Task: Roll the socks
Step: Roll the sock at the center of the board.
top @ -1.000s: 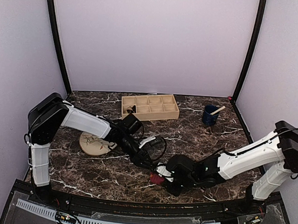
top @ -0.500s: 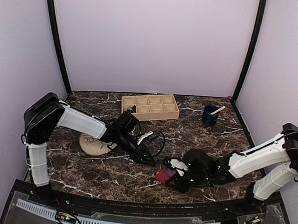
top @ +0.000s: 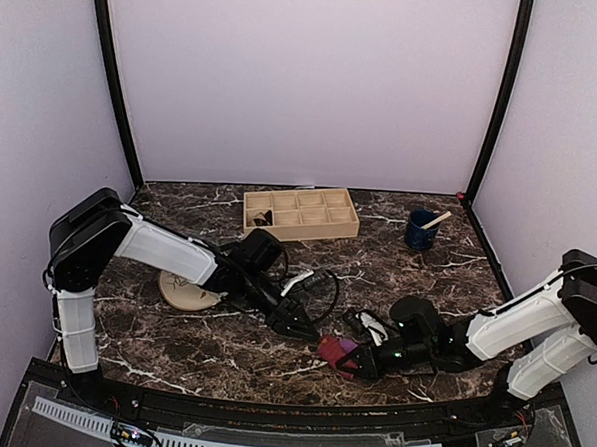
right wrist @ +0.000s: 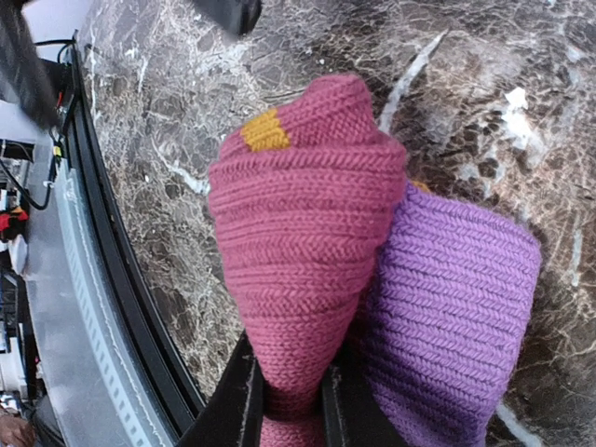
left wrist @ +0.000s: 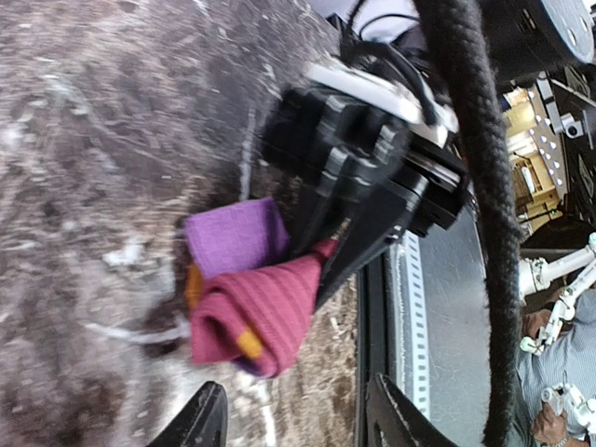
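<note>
Near front edge, right tool (right wrist: 290, 405) pinches magenta sock (right wrist: 303, 223); left tool (left wrist: 294, 417) spread; cup (top: 419, 231) holds stick (top: 436, 220).

Left arm (top: 167, 249) reaches low and inward, left gripper (left wrist: 296, 416) hovering with jaws apart, empty; right arm (top: 509, 320) stretches low toward it, right gripper (right wrist: 291, 400) pinched on the magenta sock (right wrist: 307, 242).

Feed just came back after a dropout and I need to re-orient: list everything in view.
sock bundle: one, magenta and purple with orange marks, front centre of table
plate: one, beige, left side, partly under the left arm
compartment tray: one, light wood, back centre
dark item: one, in a tray compartment, too small to identify
cup: one, dark blue, back right, stick inside
table: one, dark marble
left fingers: open, empty, near the bundle
right fingers: shut on the bundle
</note>
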Robot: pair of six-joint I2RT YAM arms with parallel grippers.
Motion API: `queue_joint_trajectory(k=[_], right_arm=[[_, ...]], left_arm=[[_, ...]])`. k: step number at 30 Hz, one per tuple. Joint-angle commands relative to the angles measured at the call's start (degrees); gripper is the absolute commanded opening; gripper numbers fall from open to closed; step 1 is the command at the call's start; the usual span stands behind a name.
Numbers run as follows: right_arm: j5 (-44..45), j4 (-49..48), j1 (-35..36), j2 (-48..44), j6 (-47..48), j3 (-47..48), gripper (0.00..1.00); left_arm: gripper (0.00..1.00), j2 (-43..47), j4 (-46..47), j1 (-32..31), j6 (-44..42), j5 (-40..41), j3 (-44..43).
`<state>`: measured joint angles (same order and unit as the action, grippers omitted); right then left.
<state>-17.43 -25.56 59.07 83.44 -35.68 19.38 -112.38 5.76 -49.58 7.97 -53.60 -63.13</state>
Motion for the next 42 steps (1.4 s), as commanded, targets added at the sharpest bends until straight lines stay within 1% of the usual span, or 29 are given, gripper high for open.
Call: queue_joint_trajectory(k=[1, 4, 5, 6, 7, 9, 13, 15, 22, 32, 37, 39, 40, 41, 42], right_arm=[[-3.2, -7.2, -1.1, 1.1, -4.4, -2.3, 0.04], [-4.2, -9.4, -1.3, 1.7, -5.6, -3.2, 0.04], [-4.5, -9.9, -1.4, 1.8, -5.8, -3.3, 0.04], [-4.9, -10.3, -1.4, 2.0, -5.9, -3.4, 0.04], [-5.2, -10.6, -1.4, 2.2, -6.0, -3.5, 0.04], [-5.9, -11.1, -1.4, 2.5, -6.1, -3.7, 0.04], [-6.5, -11.5, -1.4, 2.9, -6.0, -3.9, 0.04], [-6.6, -11.6, -1.4, 2.9, -6.0, -4.0, 0.04], [-7.0, -12.0, -1.4, 3.1, -5.7, -4.0, 0.04], [-7.1, -12.7, -1.4, 3.7, -5.7, -4.4, 0.04], [-7.0, -12.9, -1.4, 3.7, -5.7, -4.3, 0.04], [-7.0, -12.7, -1.4, 3.8, -5.6, -4.2, 0.04], [-7.0, -12.4, -1.4, 3.8, -5.5, -4.1, 0.04], [-7.0, -12.2, -1.4, 3.8, -5.3, -4.0, 0.04], [-6.8, -11.9, -1.4, 3.8, -5.3, -3.9, 0.04]], left_arm=[[0.54, 1.0, 1.4, -2.1, 2.1, 0.0, 0.9], [0.55, 0.6, 0.7, -3.5, 2.5, 1.2, 0.1], [0.59, 0.3, -0.1, -3.9, 2.4, 1.9, -0.4], [0.67, 0.1, -0.8, -4.3, 2.1, 2.8, -0.9], [0.70, -0.2, -1.6, -4.6, 1.7, 3.6, -1.3], [0.72, -1.1, -3.3, -4.8, 1.0, 5.2, -2.4], [0.72, -1.9, -5.7, -4.9, -0.7, 9.7, -4.2], [0.72, -2.2, -6.1, -4.9, -1.5, 10.7, -5.0], [0.71, -4.4, -7.7, -5.1, -3.6, 10.7, -7.7], [0.64, -7.0, -7.6, -6.6, -3.2, 6.4, -8.1], [0.50, -8.8, -8.3, -7.5, -3.1, 4.8, -9.3], [0.41, -9.4, -8.0, -7.7, -2.8, 3.9, -9.5], [0.33, -9.6, -7.7, -7.8, -2.6, 3.3, -9.4], [0.22, -9.8, -7.4, -7.8, -2.1, 2.9, -9.5], [0.07, -10.0, -7.1, -7.9, -1.7, 2.7, -9.5]])
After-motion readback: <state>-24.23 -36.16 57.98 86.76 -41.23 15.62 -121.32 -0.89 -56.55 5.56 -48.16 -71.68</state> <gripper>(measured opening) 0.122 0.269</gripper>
